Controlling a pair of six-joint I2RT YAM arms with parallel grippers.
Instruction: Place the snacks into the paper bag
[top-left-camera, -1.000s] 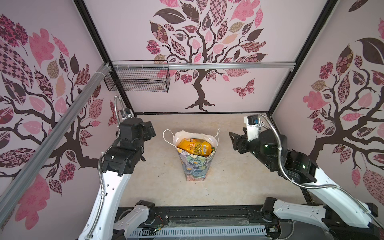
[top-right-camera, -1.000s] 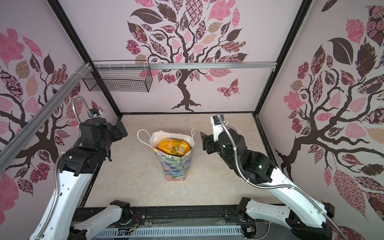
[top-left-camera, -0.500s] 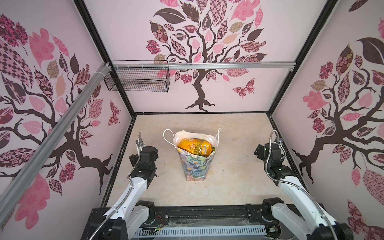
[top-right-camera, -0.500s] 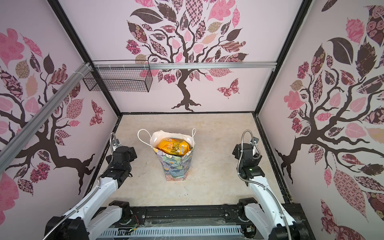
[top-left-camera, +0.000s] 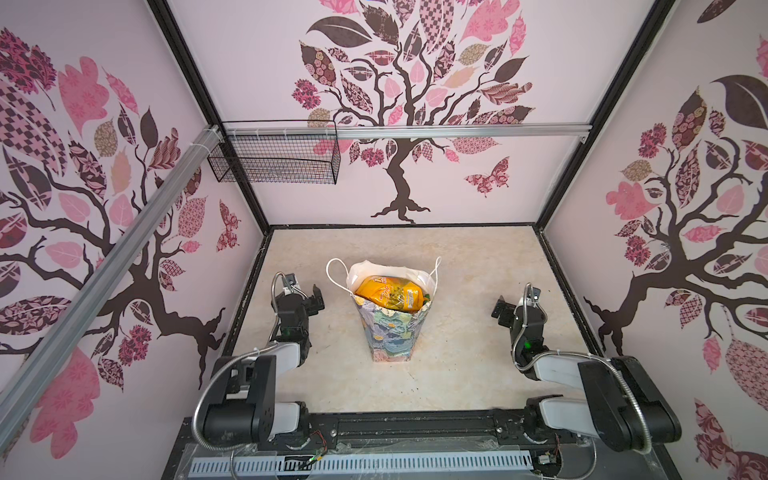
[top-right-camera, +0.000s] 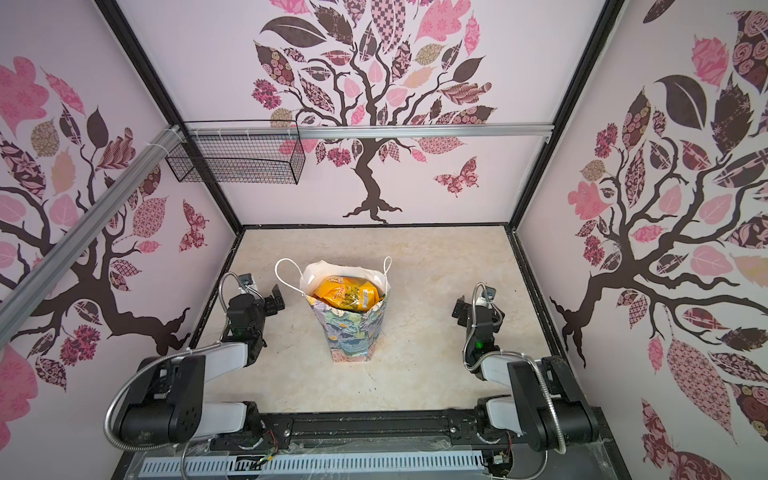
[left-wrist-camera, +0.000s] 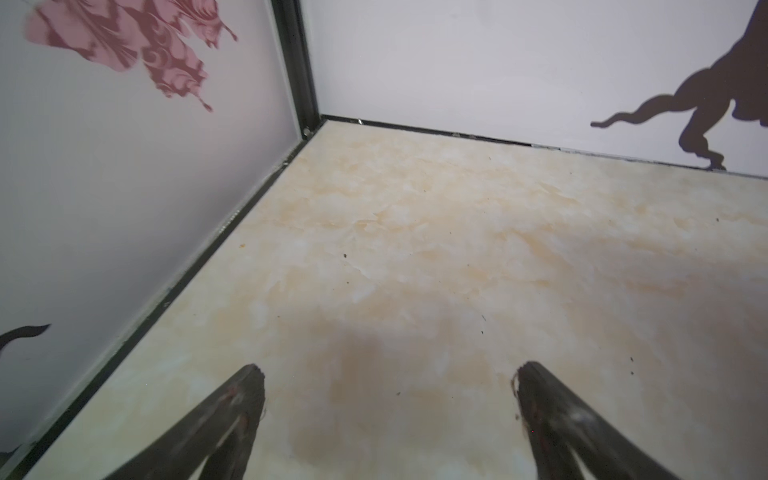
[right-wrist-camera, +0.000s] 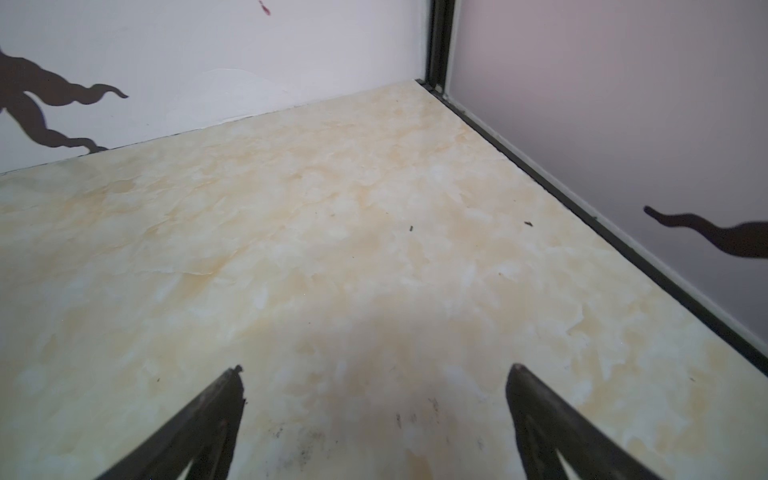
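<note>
The paper bag (top-left-camera: 388, 332) (top-right-camera: 351, 332) stands upright in the middle of the floor in both top views, its white cord handles hanging out to either side. The snacks fill it to the brim. An orange packet (top-left-camera: 388, 294) (top-right-camera: 347, 296) lies on top, with a green edge (top-left-camera: 426, 297) beside it. My left gripper (top-left-camera: 311, 297) (top-right-camera: 272, 300) sits low to the left of the bag, clear of it. My right gripper (top-left-camera: 503, 309) (top-right-camera: 461, 309) sits low to the right, well apart. Both wrist views show open, empty jaws over bare floor: left gripper (left-wrist-camera: 388, 374), right gripper (right-wrist-camera: 374, 372).
A black wire-mesh basket (top-left-camera: 274, 157) (top-right-camera: 237, 158) hangs on the back wall at the left, under an aluminium rail (top-left-camera: 457, 132). Patterned walls close in three sides. The arms' black base rail (top-left-camera: 415, 428) runs along the front edge.
Both arms have dropped from a raised pose beside the bag's mouth and drawn back to low folded poses at the sides. The bag and its contents have not moved.
</note>
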